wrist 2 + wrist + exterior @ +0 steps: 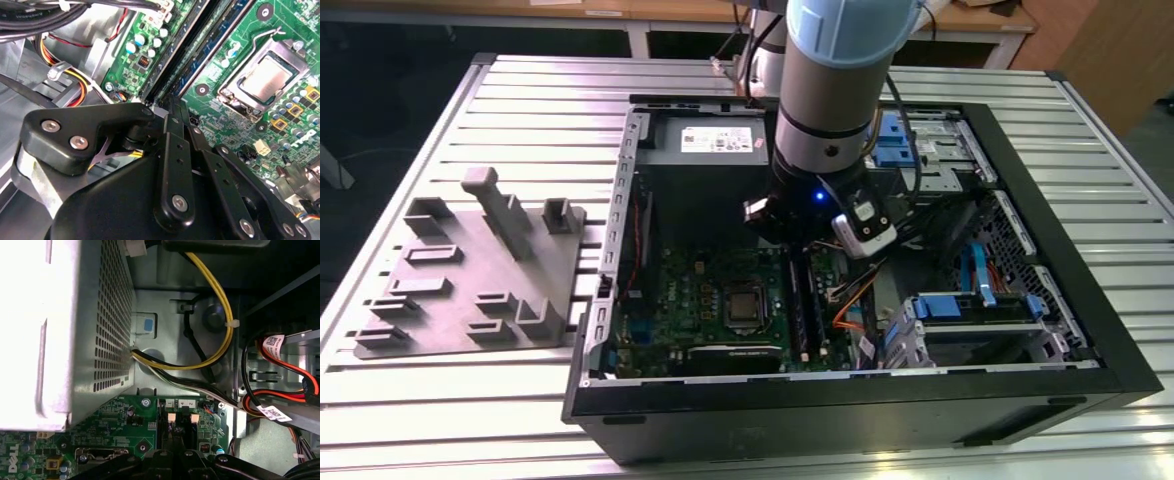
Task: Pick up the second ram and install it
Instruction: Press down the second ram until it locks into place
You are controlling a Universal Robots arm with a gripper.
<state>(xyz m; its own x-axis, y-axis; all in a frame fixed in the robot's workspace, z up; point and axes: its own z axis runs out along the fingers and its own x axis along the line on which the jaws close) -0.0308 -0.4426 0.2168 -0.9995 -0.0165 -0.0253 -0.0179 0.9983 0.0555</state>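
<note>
My gripper reaches down into the open computer case, at the far end of the memory slots on the green motherboard. In the second wrist view its two black fingers meet, shut, at their tips, right at the end of a long dark memory board, the second ram, which stands in its slot. A like dark strip runs beside it. In the exterior view the ram is a narrow dark strip next to the processor socket. The first wrist view has the slot ends with white latches just beyond the gripper.
A grey fixture plate with upright blocks lies on the slatted table at the exterior view's left. Inside the case are the power supply, its perforated wall, yellow and red cables, and a drive cage with blue tabs.
</note>
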